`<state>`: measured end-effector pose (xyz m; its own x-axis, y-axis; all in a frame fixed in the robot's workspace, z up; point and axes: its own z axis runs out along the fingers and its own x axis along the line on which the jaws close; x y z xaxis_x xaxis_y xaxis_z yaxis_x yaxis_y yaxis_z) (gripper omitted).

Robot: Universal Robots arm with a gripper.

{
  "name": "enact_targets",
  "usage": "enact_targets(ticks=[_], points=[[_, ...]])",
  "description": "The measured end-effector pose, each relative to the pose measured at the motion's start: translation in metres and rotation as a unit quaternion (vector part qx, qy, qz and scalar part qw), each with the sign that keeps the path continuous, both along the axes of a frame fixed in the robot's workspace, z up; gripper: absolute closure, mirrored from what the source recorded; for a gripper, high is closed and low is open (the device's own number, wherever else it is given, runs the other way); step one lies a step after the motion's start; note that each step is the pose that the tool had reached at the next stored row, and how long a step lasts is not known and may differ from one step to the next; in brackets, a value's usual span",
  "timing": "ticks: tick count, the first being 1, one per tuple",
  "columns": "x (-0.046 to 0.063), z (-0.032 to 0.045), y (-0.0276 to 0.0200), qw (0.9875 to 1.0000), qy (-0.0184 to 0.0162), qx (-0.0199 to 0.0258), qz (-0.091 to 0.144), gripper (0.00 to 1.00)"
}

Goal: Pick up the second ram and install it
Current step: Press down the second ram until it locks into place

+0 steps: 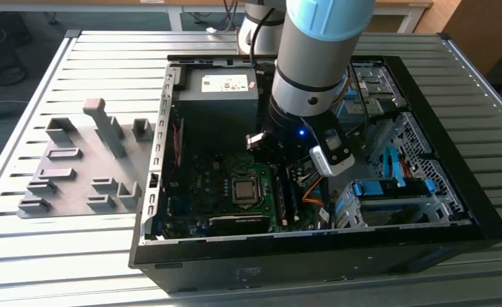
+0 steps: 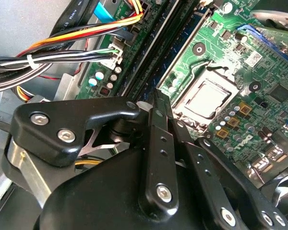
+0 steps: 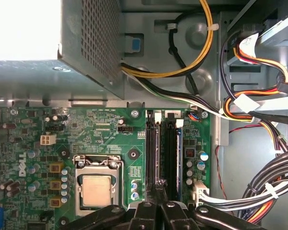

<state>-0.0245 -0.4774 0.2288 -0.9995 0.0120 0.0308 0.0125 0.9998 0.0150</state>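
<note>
Over the memory slots (image 3: 158, 158) your gripper (image 3: 159, 191) has its jaws together, seemingly pressing the second ram (image 3: 179, 158); uneven pressure could leave it crooked.

We see daylight glaring white off the perforated grey metal box (image 3: 48, 43) beyond the hand; the black linkage (image 2: 134, 191) up close blurs.

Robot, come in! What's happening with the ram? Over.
Tool shut, tips low over the memory slots. Blue second ram looks seated in a slot beside the tips. Cables off to one side, nothing blocking.
</note>
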Motion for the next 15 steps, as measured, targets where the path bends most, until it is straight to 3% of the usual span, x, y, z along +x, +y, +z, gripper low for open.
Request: enact_targets(ticks=[15], points=[[0.0006, -0.0041, 0.0, 1.0, -0.0001, -0.0001, 0.0, 0.89]])
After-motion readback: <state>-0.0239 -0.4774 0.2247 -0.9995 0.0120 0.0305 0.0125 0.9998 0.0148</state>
